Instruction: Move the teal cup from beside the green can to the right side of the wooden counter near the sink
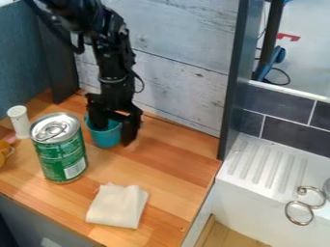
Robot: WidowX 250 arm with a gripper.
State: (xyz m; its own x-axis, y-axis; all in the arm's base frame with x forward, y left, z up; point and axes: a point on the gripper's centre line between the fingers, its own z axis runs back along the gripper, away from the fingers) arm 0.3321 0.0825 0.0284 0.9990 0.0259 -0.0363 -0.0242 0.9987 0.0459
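Camera view: black gripper [113, 135] hangs down at the teal cup [107, 138], over the back part of the table [172, 174]. Fingers [131, 131] spread, a clear gap between them. One dips in at the cup's mouth; the other stands outside, along its right side. Whether either touches the wall, cannot tell. Cup upright on the wood; taken as landmark for all that follows, sides as the camera sees them.

Arm [113, 65] rises from the cup toward the upper left. Left of the cup and nearer the camera: green can [61, 157], upright, silver lid up, ring tab on it. Farther left, behind the can: slim white shaker [20, 121], upright. Beyond, at the left edge: part of a yellow item [4, 153], a pink bit beside it.

In front of the cup, toward the camera: cream cloth [117, 206], folded, lying flat. Behind the cup: whitewashed plank wall [184, 87]. Well to the right, past a dark upright post [233, 82]: white ridged drainboard [268, 161], two metal rings [299, 212] at its front, dark tiles [293, 132] behind.
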